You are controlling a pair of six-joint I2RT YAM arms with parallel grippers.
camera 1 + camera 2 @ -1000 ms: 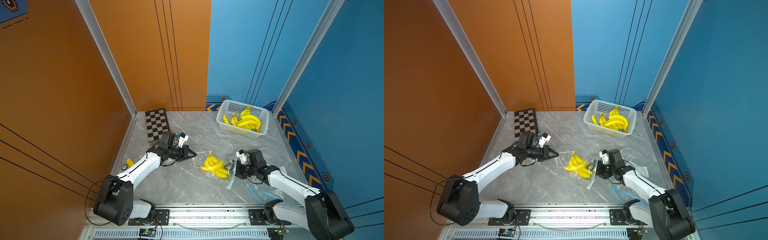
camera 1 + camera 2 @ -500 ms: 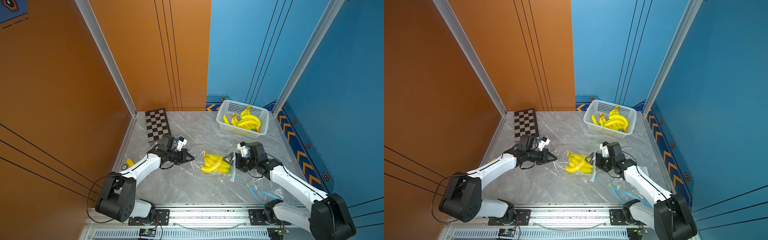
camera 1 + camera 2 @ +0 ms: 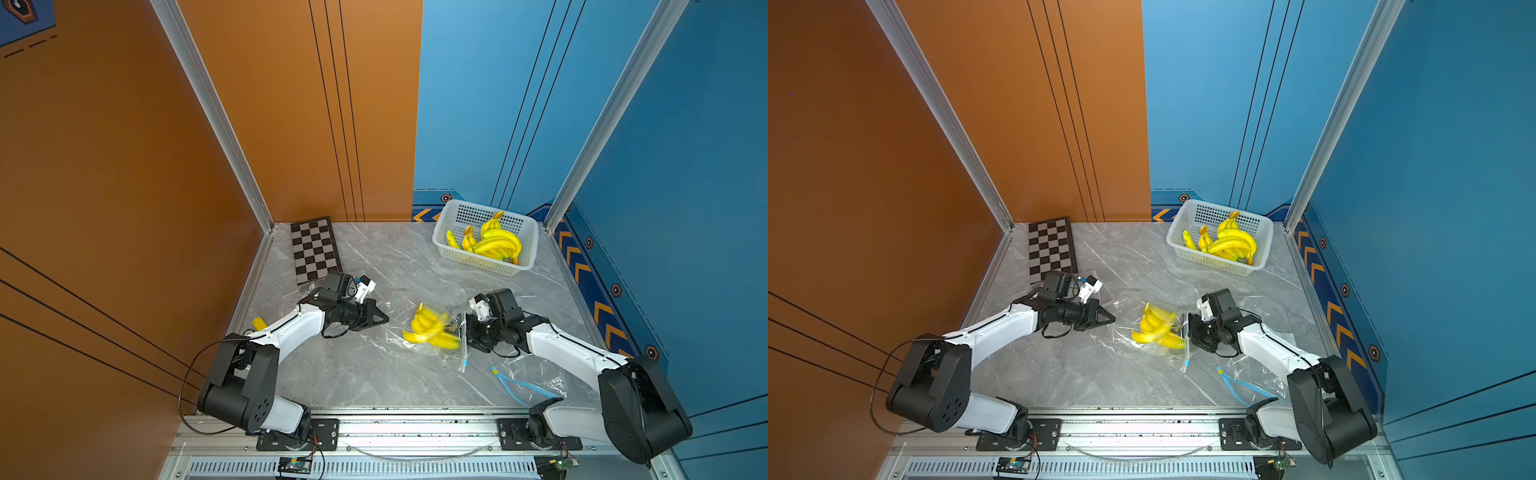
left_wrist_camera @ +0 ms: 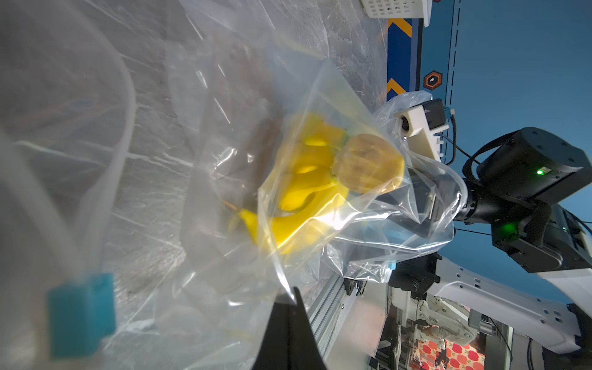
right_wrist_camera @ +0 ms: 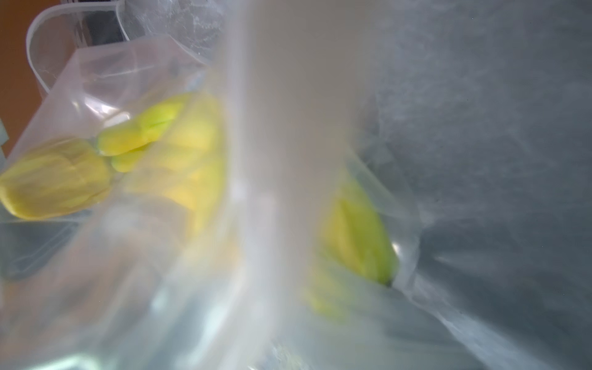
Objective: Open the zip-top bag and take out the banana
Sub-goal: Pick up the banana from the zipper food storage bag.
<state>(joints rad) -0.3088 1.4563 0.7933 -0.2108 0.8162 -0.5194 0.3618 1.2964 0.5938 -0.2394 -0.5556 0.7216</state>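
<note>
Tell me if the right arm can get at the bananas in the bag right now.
Probably yes. The right gripper sits at the mouth of the zip-top bag, film draped over it in the left wrist view, and the bananas lie just ahead. Loose film might snag it.

A basket (image 3: 473, 216) of bananas (image 3: 496, 245) is set on the counter (image 3: 374, 382) well beyond the right gripper (image 3: 464, 332); a checkerboard (image 3: 313, 249) is laid beyond the left gripper (image 3: 381, 319); an empty bag (image 3: 536, 376) is spread behind the right gripper.

Glossy clear plastic bag (image 3: 437, 351), polished marble tabletop (image 3: 374, 382)
</note>
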